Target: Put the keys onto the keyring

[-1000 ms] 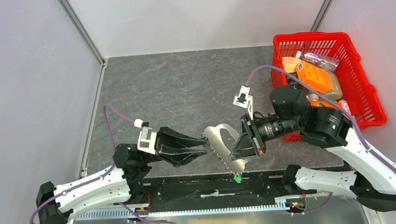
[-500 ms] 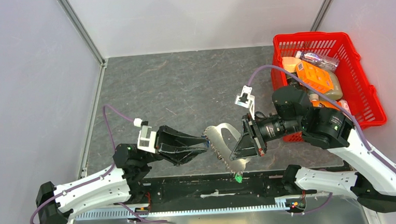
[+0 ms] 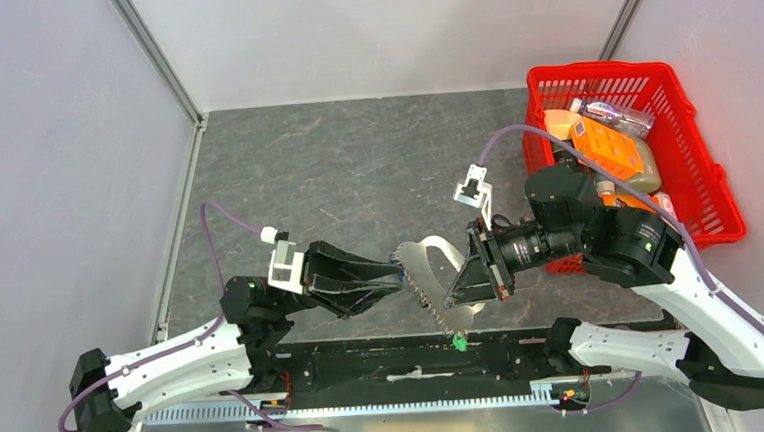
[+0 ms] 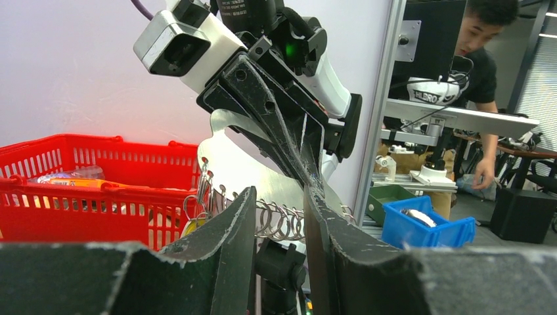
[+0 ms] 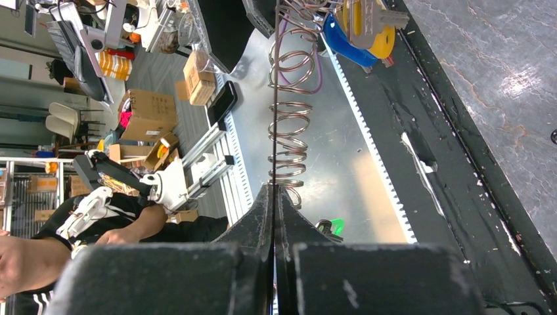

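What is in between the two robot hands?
The shiny keyring, with its curly wire loops. You can see it best from the top camera. The right hand pinches it, and the left hand is partly open right beside it.

Bright even light, soft shadows, red basket (image 4: 66,209) oversaturated, left pincer (image 4: 278,203) dark

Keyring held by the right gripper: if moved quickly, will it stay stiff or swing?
The flat silver keyring itself probably stays stiff: it juts unbent from the shut right gripper. Its wire rings and hanging green tag likely swing and rattle.
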Available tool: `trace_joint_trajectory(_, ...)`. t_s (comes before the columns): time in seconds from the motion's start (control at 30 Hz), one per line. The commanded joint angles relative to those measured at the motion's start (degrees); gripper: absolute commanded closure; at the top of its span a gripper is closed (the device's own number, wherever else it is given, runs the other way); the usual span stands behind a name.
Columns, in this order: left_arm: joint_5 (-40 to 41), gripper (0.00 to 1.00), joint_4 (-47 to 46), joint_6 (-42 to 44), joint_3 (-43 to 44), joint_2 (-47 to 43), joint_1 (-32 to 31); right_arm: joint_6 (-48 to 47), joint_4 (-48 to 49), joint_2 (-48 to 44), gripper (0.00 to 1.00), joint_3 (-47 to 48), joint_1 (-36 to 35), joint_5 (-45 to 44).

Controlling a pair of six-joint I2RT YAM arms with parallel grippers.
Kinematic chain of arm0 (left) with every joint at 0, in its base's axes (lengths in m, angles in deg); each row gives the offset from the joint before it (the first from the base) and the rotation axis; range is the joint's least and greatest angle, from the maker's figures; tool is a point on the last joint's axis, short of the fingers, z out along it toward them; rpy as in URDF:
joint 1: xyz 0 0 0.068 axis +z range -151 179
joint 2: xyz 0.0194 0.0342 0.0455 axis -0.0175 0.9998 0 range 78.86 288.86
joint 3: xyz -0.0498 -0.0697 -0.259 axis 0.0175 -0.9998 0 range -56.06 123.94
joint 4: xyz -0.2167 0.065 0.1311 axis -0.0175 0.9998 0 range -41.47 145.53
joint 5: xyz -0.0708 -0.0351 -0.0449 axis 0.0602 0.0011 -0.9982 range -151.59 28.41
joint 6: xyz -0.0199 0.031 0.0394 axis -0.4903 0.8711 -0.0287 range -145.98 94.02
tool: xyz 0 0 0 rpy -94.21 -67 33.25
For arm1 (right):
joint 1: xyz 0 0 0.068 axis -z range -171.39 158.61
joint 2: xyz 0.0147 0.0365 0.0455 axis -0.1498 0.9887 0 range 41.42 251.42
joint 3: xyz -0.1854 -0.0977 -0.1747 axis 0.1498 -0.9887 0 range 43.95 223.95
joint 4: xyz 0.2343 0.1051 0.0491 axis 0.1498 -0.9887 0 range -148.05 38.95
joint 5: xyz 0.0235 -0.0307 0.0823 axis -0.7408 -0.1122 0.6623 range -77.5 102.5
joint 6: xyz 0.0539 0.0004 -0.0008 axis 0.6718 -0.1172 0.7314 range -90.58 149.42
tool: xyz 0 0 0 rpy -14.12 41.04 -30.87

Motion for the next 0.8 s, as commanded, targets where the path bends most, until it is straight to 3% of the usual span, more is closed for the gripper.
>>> trace_joint_trajectory(0.0,1.44,0.60,-0.77,1.12,-0.62,-0.52,-0.15,-0.29,3.44,-0.90,1.00,0.46,-0.03,0.89)
trace_joint_trajectory(0.77,2.58,0.60,0.91,2.67,-1.48,-0.83,-0.09,-0.41,3.37,-0.03,1.00,1.43,-0.03,0.89)
